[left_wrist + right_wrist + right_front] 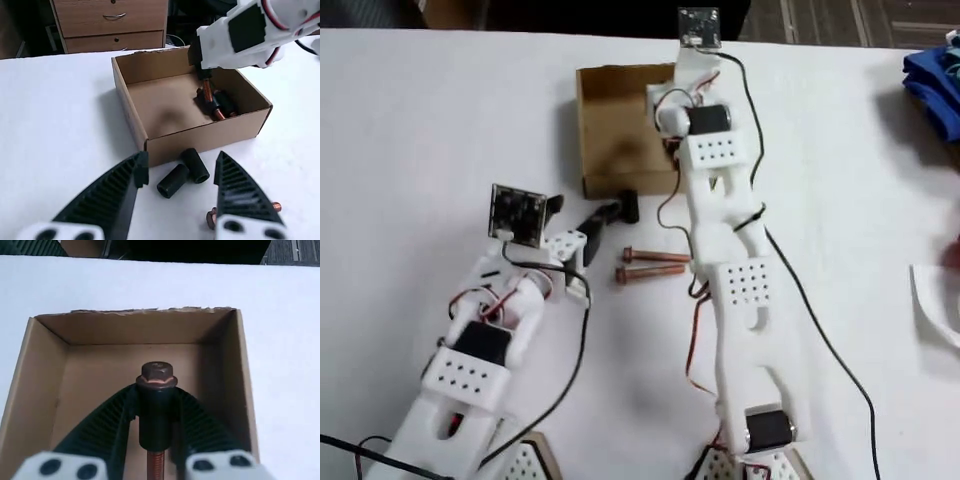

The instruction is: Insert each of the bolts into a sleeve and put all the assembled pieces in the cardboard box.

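Right claw (pixel 156 405): clamped on copper bolt in black cylindrical sleeve (pixel 157 374), held over brown cardboard box (pixel 150 314) for dropping in
Left claw (pixel 182 160): open above two loose black sleeves (pixel 173 181) beside box, ready to pick

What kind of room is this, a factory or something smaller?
Probably a small lab or hobby workroom, not a factory: two small white plastic arms on a plain white table, a wooden chest of drawers behind it, and an ordinary cardboard box.

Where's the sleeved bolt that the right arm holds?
Right wrist view: the sleeved bolt sits in the right gripper, jaws shut on it, over the cardboard box.
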`<act>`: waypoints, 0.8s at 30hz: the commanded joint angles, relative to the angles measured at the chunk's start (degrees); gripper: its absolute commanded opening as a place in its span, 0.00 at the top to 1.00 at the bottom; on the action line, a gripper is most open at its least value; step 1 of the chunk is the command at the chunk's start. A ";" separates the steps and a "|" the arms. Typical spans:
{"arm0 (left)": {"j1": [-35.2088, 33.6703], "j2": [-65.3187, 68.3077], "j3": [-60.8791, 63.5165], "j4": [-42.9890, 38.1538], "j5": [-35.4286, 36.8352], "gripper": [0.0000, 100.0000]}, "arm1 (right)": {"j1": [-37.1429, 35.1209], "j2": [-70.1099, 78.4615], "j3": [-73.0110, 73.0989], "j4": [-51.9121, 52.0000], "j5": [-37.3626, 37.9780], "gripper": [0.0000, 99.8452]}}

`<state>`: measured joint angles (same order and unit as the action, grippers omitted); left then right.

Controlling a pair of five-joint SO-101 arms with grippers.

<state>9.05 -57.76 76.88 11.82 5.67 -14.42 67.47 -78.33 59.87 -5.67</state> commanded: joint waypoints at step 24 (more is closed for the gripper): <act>-0.44 -1.58 -0.22 0.18 -0.26 0.77 | -1.71 1.45 -2.55 5.14 -0.09 0.98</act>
<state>9.05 -57.76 76.88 11.82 5.67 -15.65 70.37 -78.51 64.88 -5.67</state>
